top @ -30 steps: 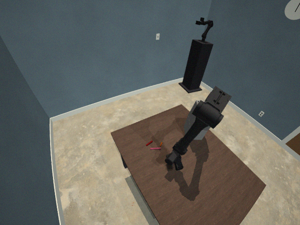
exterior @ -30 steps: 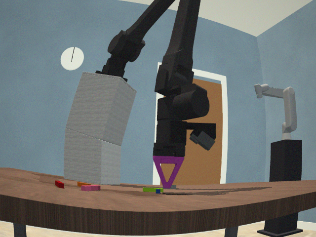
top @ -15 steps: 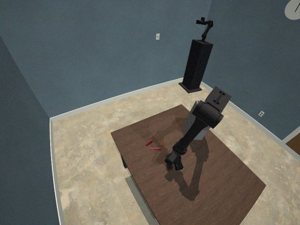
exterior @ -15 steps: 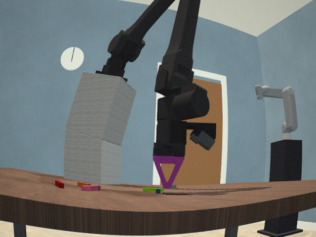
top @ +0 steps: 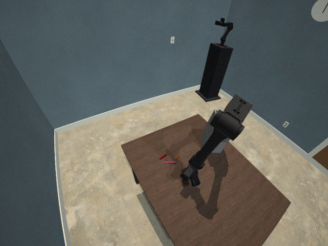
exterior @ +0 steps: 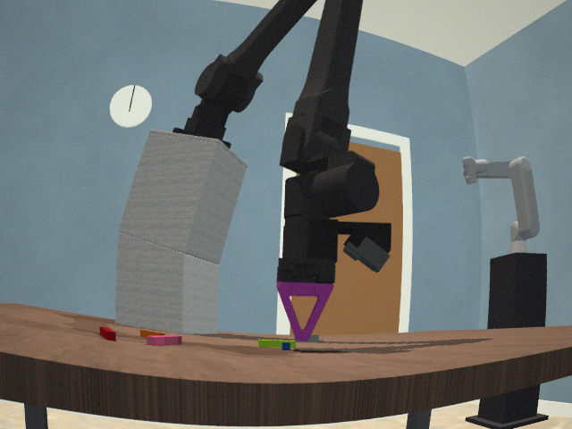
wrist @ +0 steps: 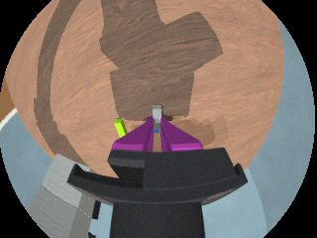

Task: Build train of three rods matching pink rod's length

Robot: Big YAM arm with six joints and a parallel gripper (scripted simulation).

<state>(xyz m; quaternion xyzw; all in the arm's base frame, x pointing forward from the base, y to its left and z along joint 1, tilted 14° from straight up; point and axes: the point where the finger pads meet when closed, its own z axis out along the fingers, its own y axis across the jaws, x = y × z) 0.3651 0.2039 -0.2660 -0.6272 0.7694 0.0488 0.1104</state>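
Observation:
My gripper points straight down, its purple fingertips at the table top, shut on a grey rod. In the wrist view the grey rod sticks out ahead of the fingers. A lime rod lies flat just left of the fingers, with a small blue rod at its right end, close to the fingertips. The lime rod also shows in the wrist view. Further left lie the pink rod, an orange rod and a red rod. In the overhead view the arm hides the gripper's fingers.
The arm's grey base block stands on the table behind the left rods. A black pedestal with a second arm stands off the table at the right. The pink, red and orange rods lie near the table's far left edge.

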